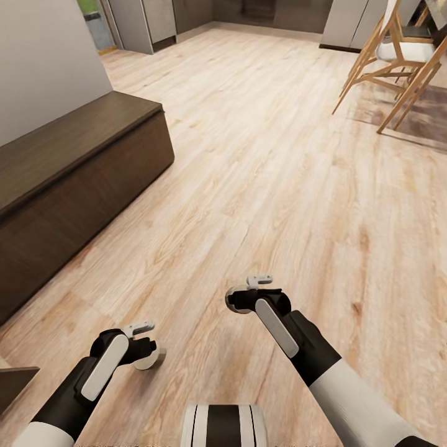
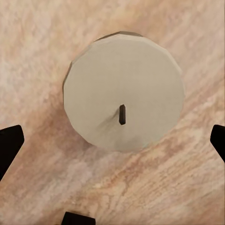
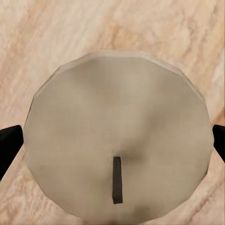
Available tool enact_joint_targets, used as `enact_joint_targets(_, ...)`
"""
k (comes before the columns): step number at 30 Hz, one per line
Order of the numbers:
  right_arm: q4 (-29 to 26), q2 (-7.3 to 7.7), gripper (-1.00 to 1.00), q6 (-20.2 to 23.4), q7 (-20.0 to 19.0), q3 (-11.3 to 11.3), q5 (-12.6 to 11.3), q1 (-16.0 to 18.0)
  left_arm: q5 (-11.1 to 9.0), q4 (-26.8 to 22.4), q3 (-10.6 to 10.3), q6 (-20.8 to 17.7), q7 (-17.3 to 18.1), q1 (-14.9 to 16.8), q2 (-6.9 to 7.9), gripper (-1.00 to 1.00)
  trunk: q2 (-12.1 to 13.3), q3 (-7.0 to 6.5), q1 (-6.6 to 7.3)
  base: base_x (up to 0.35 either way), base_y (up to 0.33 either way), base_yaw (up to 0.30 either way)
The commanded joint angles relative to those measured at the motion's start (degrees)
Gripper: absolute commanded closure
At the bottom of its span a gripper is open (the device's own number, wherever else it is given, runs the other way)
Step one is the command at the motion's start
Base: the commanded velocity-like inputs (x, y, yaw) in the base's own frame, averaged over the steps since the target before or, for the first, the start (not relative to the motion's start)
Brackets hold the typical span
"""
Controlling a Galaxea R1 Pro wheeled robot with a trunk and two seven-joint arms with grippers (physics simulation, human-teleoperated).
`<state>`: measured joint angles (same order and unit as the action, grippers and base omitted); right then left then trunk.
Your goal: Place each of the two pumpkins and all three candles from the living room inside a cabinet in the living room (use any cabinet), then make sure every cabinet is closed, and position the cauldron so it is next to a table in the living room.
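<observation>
Left gripper [image 1: 148, 356] is gripping a pale, matte, puck-shaped candle [image 2: 123, 90], dark wick showing, black fingertips [image 2: 9, 146] sitting at its sides. Right gripper [image 1: 239, 299] is clamping a second candle [image 3: 117, 154], same flat round face, filling the space between its fingers. Both are hanging over the light wood-grain floor [image 1: 261, 155]. The dark brown cabinet [image 1: 68, 180] is standing closed at the left, wooden chairs [image 1: 397, 68] far right. No writing readable.
</observation>
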<state>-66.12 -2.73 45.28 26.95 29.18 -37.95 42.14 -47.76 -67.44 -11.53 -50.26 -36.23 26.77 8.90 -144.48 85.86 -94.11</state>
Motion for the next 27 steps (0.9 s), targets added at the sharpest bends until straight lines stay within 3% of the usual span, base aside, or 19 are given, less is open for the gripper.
enact_joint_targets(1, -0.1, 0.01, 1.0, 0.0, 0.7, 0.1, -0.7, 0.0, -0.6, -0.1, -0.2, 0.0, -0.6, 0.0, 0.06, -1.0, 0.0, 0.27, -0.01, 0.0, 0.0, 0.0)
enact_joint_targets(9, -2.8, 0.2, 1.0, 0.1, 0.0, 0.0, -1.1, 0.0, -0.7, -0.1, -0.2, 1.2, -0.6, 0.0, 0.06, -1.0, -0.1, 2.04, -0.22, 0.0, 0.0, 0.0)
enact_joint_targets(13, -10.3, 0.47, 1.0, 0.8, -1.1, 0.0, -1.4, -1.2, -0.7, -0.1, -0.2, 1.5, -0.6, 0.0, 0.06, -1.0, -0.2, 2.92, -0.32, 0.0, 0.0, 0.0)
enact_joint_targets(16, -16.5, 0.73, 1.0, 1.0, -2.2, -0.1, -4.3, -3.6, -0.7, -0.1, -0.2, 1.6, -0.6, 0.0, 0.06, -1.0, -0.2, 3.59, -0.4, 0.0, 0.0, 0.0)
enact_joint_targets(20, -17.7, 0.79, 1.0, 0.9, -2.4, 0.0, -6.6, -4.1, -0.7, -0.1, -0.3, 1.6, -0.6, 0.0, 0.06, -1.0, -0.2, 3.81, -0.42, 0.0, 0.0, 0.0)
enact_joint_targets(27, -17.6, 0.71, 1.0, 0.6, -2.4, 0.1, -7.1, -4.2, -0.8, -0.1, -0.4, 1.6, -0.6, 0.0, 0.06, -1.0, -0.2, 3.81, -0.42, 0.008, 0.0, 0.0)
